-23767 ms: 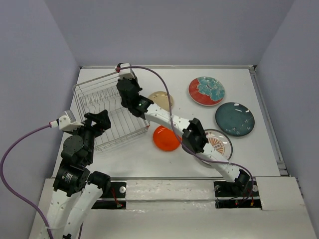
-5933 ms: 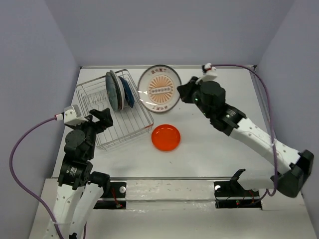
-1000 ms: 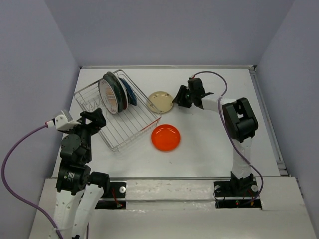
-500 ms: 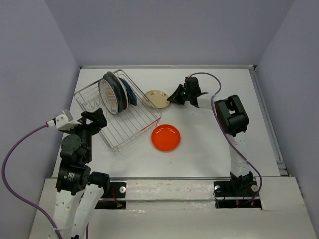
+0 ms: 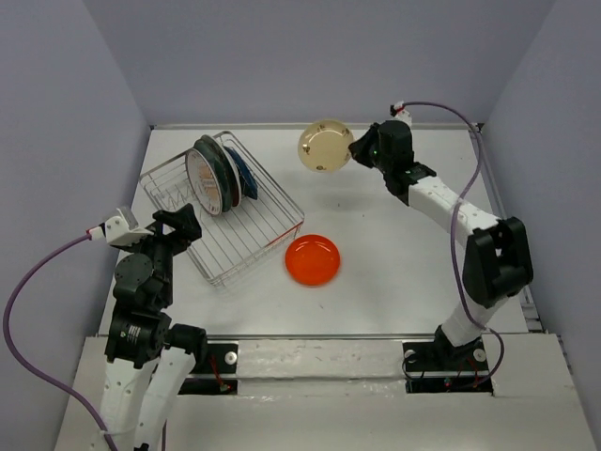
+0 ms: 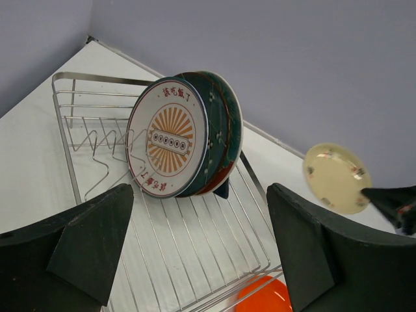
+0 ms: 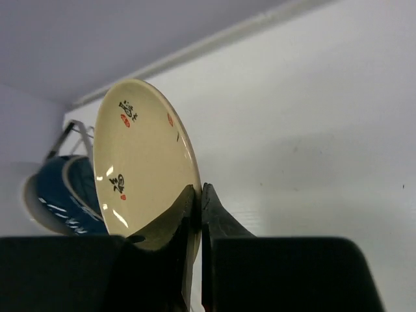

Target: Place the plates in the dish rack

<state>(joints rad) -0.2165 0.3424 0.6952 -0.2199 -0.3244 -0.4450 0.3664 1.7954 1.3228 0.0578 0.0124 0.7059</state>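
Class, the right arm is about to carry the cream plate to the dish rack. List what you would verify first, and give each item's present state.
1. Right hand pinches the rim of the cream plate: ok.
2. Cream plate lifted off the table: ok.
3. Dish rack has free tines in front of the emblem plate: ok.
4. Left hand open and holding nothing: ok.
5. Orange plate lies flat outside the rack, off the likely path: ok.
6. Grip firm enough for the swing: cannot tell.

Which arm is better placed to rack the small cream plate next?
Right: the right gripper holds the small cream plate by its rim, aloft. The left gripper is open, empty, near the silver wire dish rack.
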